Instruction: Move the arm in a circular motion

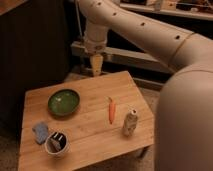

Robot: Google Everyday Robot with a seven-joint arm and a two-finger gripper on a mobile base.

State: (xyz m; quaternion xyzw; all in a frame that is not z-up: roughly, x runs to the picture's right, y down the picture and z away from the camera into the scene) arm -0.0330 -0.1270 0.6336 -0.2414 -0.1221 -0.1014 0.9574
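The arm (150, 35) is a thick off-white chain of rounded segments with small dark holes, sweeping from the right foreground up and across the top of the camera view. Its wrist hangs down at the far edge of the wooden table (95, 135). The tan gripper (96, 70) points downward there, above the table's back edge and to the right of the green plate (64, 102). It holds nothing that I can see.
On the table lie an orange carrot (111, 110), a crumpled can (130, 123), a blue sponge (41, 132) and a white cup (57, 144) holding dark items. A dark cabinet stands at back left, a shelf rail behind the table.
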